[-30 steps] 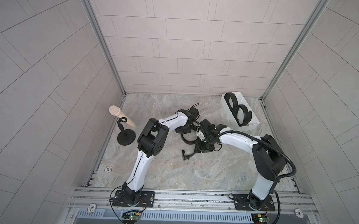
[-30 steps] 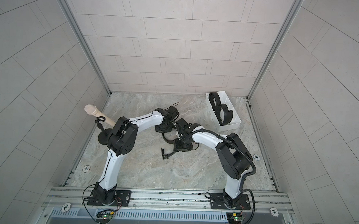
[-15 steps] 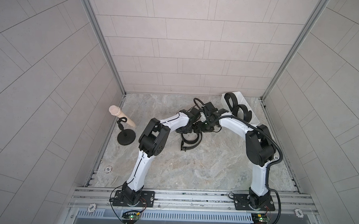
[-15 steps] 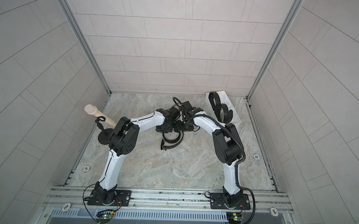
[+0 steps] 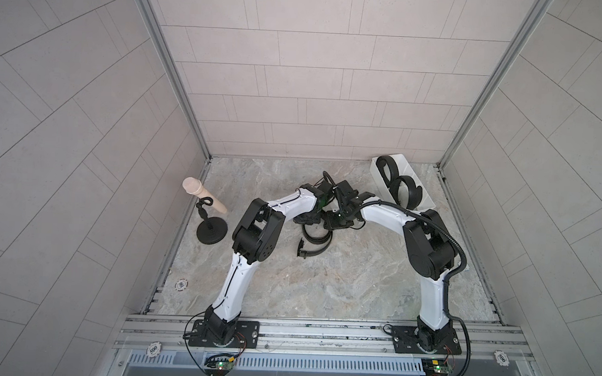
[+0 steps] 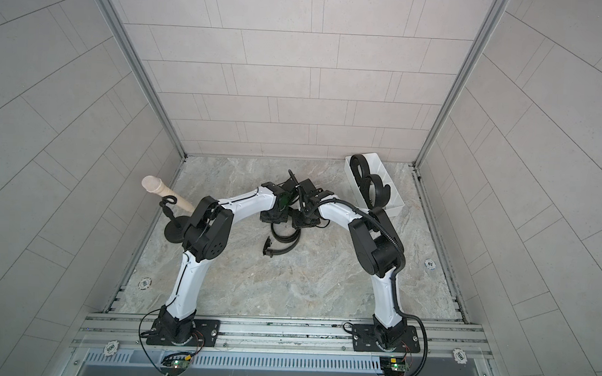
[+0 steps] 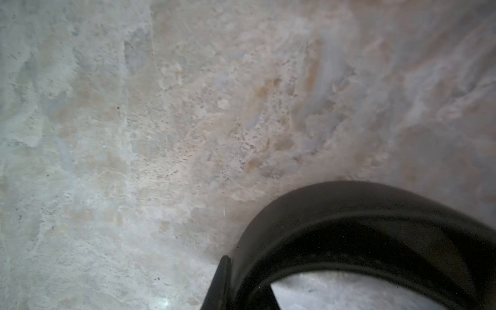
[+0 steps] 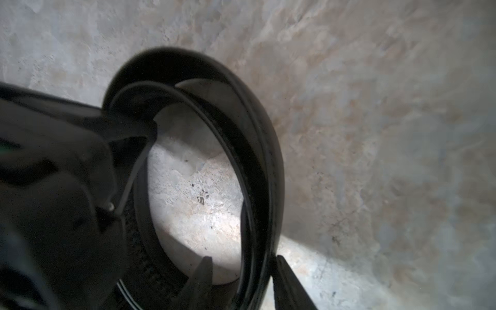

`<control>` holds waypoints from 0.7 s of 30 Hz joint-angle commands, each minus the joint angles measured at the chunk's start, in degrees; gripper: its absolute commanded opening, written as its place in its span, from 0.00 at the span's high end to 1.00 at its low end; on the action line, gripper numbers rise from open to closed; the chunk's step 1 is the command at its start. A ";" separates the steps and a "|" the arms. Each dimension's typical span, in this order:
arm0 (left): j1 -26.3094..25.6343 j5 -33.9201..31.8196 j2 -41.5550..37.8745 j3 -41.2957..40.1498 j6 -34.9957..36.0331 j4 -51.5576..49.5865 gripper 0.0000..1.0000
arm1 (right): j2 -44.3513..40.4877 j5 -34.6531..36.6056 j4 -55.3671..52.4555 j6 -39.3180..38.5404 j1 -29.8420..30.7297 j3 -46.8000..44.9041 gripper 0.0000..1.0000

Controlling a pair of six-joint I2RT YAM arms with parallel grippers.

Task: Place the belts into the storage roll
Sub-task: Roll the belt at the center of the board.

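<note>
Nearest the rail I see only marbled table [image 5: 323, 287]. Farther in, the loose belt [image 5: 315, 239] lies on it as an open coil. It is nearer than the storage roll [image 5: 428, 202] and well apart from it, toward the left arm's side. Its tail is too small for me to pick out a buckle. In both top views the wrists cover the fingertips above this coil, so I read both tools from the wrist views. The left gripper [image 8: 120, 139] is a dark, blurred mass clenched on the coil's wall; its own wrist view gives only a cut-off arc of belt and one finger edge. The right gripper [image 8: 247, 281] is released, its fingers [image 8: 288, 284] standing either side of the coil's strands and cropped at the frame edge. Across the table, well apart from the storage roll, is a black stand [image 6: 172, 235] with a beige peg, its base partly behind the left arm's elbow. Farthest, the storage roll holds two coiled belts [image 5: 409, 195], which hide its dividers.
</note>
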 commanded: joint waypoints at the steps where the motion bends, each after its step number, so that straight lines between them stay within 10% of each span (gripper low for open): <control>1: -0.78 1.68 2.66 -0.93 0.03 0.78 0.99 | 2.26 2.52 -2.68 1.69 3.01 0.02 0.66; 15: 0.51 10.90 -4.30 -15.78 -2.88 11.27 1.00 | 5.68 8.37 -2.88 9.38 2.63 -5.09 0.65; 21: 0.68 12.35 -6.21 -18.03 -2.15 13.01 0.93 | 5.04 11.56 -5.76 9.69 2.83 -4.00 0.93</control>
